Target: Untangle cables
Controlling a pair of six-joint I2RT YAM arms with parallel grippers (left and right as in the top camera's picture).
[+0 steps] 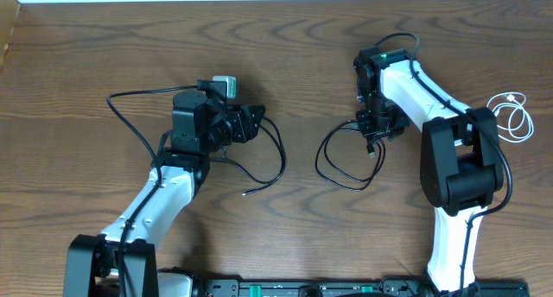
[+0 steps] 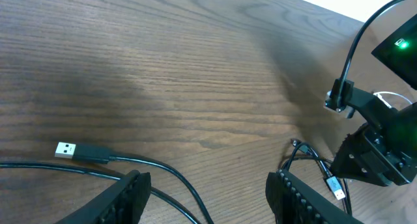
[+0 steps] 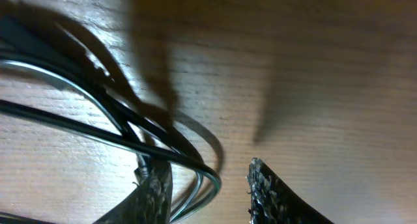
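Black cable (image 3: 78, 126) loop beside right gripper (image 3: 205, 173), spread | left gripper (image 2: 208, 182) spread above other cable (image 2: 94, 154)

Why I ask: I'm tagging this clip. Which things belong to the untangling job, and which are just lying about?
Job:
thin black cable with USB plug
thin black cable looped mid-table
coiled white cable at the right edge

Not the job:
brown wooden table
thick black wire fixed to the robot arm
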